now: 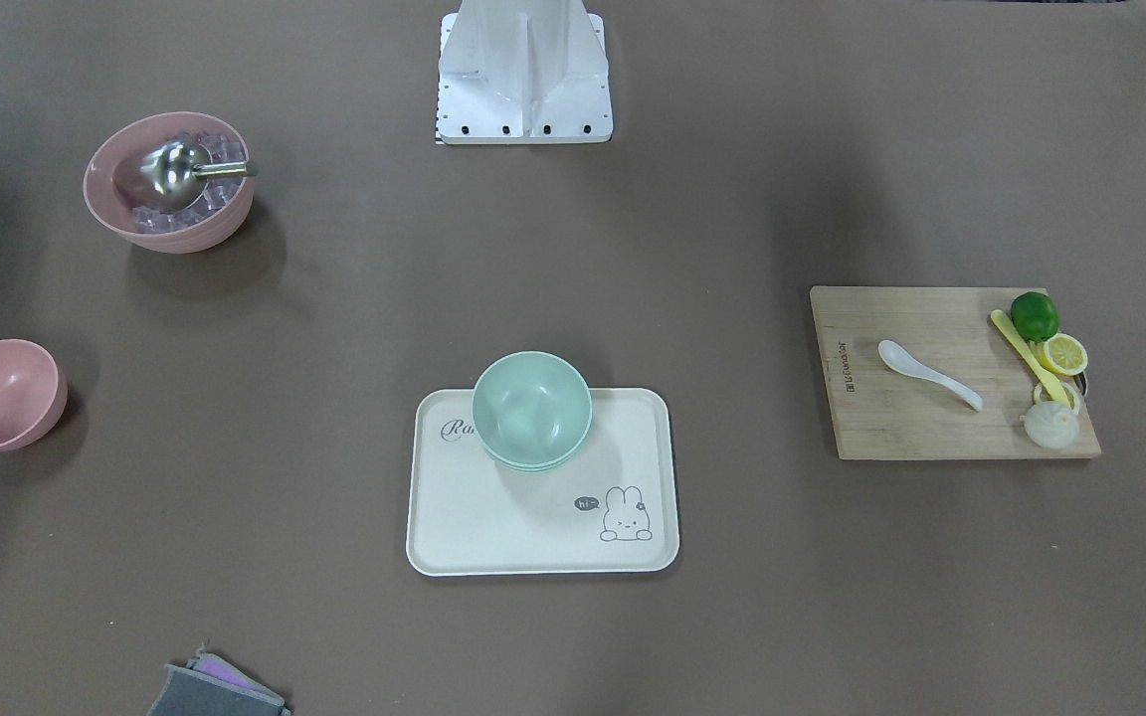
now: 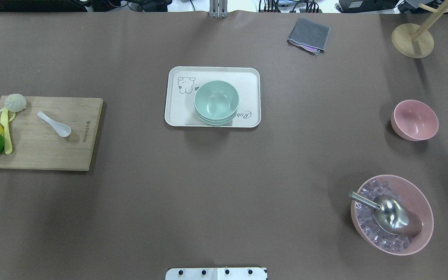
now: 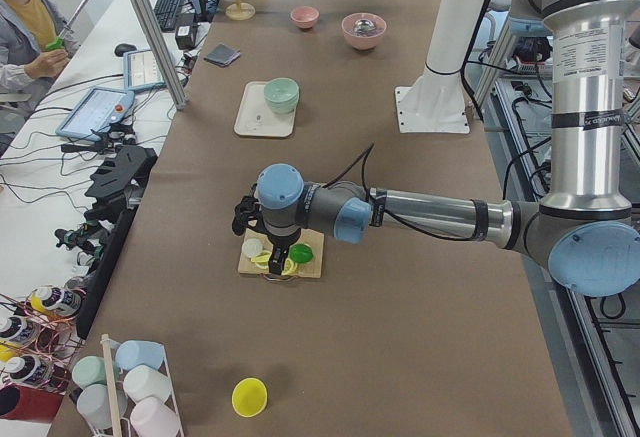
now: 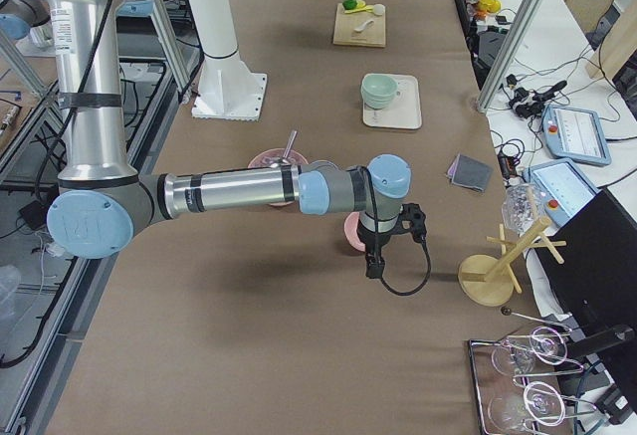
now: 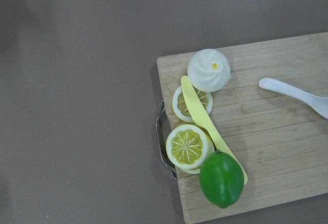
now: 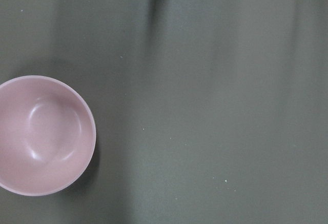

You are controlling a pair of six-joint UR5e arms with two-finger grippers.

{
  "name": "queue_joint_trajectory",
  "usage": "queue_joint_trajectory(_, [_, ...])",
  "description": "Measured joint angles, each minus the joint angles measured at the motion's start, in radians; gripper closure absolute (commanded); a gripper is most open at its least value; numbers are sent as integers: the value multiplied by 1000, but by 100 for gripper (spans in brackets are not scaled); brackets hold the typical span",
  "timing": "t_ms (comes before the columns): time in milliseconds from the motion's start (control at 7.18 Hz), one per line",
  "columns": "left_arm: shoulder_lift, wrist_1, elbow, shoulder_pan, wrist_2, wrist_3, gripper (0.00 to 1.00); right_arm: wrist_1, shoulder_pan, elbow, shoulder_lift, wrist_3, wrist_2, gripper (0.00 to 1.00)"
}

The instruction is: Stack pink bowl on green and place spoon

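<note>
Left claw (image 3: 270,257) is hanging over the cutting board (image 2: 53,155) and right claw (image 4: 372,261) is hanging near the pink bowl (image 2: 414,119). Only the side views are showing them, so I cannot tell how far either is parted. Green bowl (image 2: 216,102) is sitting on the tray (image 2: 177,114), and the spoon (image 2: 55,124) is lying on the board. An operator (image 3: 30,27) is showing only in the left-end view, beside the brown counter (image 2: 224,194).

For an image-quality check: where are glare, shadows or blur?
Overhead view: sharp, with glare on the shiny metal scoop in the large pink bowl of ice cubes. Front-facing view: the stacked mint-green bowls cast a soft shadow on the cream rectangular tray. Right wrist view: a mild highlight inside the small empty pink bowl, dark shadow streaks across the brown table.
</note>
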Motion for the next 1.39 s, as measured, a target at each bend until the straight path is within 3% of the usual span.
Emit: queue_joint_trajectory(1392, [-1,-69,6,3,9,-12,1,0,-54,-16,13,17,41,0])
